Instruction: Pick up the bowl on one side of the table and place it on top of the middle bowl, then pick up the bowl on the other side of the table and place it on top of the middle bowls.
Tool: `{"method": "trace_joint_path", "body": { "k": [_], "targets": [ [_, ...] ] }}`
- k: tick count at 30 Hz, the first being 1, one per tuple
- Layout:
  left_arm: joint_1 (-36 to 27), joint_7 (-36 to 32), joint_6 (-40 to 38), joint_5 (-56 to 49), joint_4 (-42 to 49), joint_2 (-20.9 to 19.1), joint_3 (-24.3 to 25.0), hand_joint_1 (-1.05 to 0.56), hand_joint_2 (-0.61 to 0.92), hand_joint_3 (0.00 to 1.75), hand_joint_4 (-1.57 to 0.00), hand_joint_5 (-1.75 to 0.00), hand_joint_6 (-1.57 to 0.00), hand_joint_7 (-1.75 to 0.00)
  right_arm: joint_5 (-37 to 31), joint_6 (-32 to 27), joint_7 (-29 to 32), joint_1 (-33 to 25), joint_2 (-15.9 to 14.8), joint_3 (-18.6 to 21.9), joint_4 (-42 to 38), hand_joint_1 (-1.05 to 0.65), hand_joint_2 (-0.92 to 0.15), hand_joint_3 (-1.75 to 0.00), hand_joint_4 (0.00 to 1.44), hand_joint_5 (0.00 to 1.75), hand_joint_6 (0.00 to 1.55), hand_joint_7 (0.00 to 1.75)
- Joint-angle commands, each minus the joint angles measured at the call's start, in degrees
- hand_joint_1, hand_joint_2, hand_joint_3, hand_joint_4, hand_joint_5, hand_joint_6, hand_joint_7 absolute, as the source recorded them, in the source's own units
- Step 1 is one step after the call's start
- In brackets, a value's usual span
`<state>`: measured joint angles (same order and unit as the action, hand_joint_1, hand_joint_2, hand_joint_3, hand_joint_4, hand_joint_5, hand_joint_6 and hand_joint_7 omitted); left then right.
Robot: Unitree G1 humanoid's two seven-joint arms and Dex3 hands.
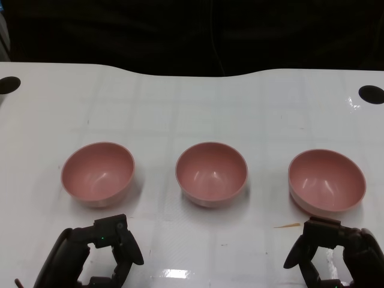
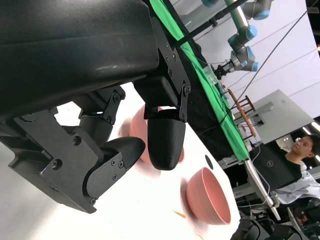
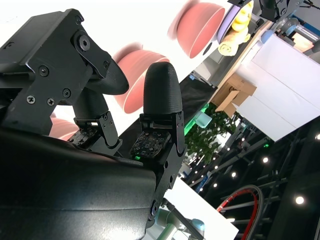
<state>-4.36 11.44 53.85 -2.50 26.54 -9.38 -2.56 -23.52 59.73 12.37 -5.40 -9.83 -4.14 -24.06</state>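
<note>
Three pink bowls stand in a row across the white table (image 1: 192, 108): the left bowl (image 1: 98, 174), the middle bowl (image 1: 211, 174) and the right bowl (image 1: 326, 180), all upright and empty. My left hand (image 1: 99, 255) lies near the front edge just before the left bowl, fingers shut, holding nothing. My right hand (image 1: 333, 255) lies likewise before the right bowl, also empty. In the left wrist view the left hand (image 2: 100, 150) half hides one pink bowl (image 2: 136, 125); the right bowl (image 2: 207, 195) shows beyond. The right wrist view shows the right hand (image 3: 100, 110), the middle bowl (image 3: 137, 85) and the left bowl (image 3: 200, 30).
Black round holes mark the far left (image 1: 9, 84) and far right (image 1: 371, 94) table corners. A small yellowish sliver (image 1: 287, 225) lies by the right bowl. A person (image 2: 300, 155) sits beyond the table's right end, near a green cloth (image 2: 210, 85).
</note>
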Motion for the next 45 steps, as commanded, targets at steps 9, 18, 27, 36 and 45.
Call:
{"method": "trace_joint_path", "body": {
  "k": [9,18,27,36,45],
  "targets": [
    [0.2,0.0,0.0,0.1,0.8,-0.7,0.3,-0.07,0.37,1.33,-0.80,-1.67,-0.85,-1.38,0.6,0.1,0.5,-0.1,-0.5,0.6,-0.4,-0.01,-0.24,-1.49,0.86,1.63,0.90,1.23],
    [0.2,0.0,0.1,0.1,0.7,-0.9,0.5,-0.07,0.38,1.33,-0.80,-1.66,-0.84,-1.37,0.0,-0.1,0.7,-0.1,-0.6,0.6,-0.2,-0.02,-0.23,-1.50,0.86,1.65,0.90,1.23],
    [0.2,0.1,-0.4,0.6,0.7,-0.9,0.8,-0.06,0.39,1.31,-0.80,-1.63,-0.85,-1.34,-0.6,-0.5,1.0,0.0,-0.4,0.5,0.0,-0.03,-0.21,-1.52,0.85,1.66,0.90,1.23],
    [-0.2,-1.2,-0.3,1.0,-0.1,-0.2,2.1,-0.13,0.73,0.52,-0.83,-0.89,-0.97,-0.37,-1.4,-0.7,1.7,0.0,0.1,0.2,0.1,-0.03,-0.22,-1.52,0.85,1.67,0.90,1.23],
    [-2.1,-7.1,-7.3,-8.8,-8.4,-0.9,4.4,-0.25,0.89,0.00,-0.79,-0.29,-0.78,-0.01,-1.2,-0.7,1.7,-0.1,0.5,0.1,0.5,-0.02,-0.22,-1.52,0.85,1.66,0.90,1.23]
  ]
}}
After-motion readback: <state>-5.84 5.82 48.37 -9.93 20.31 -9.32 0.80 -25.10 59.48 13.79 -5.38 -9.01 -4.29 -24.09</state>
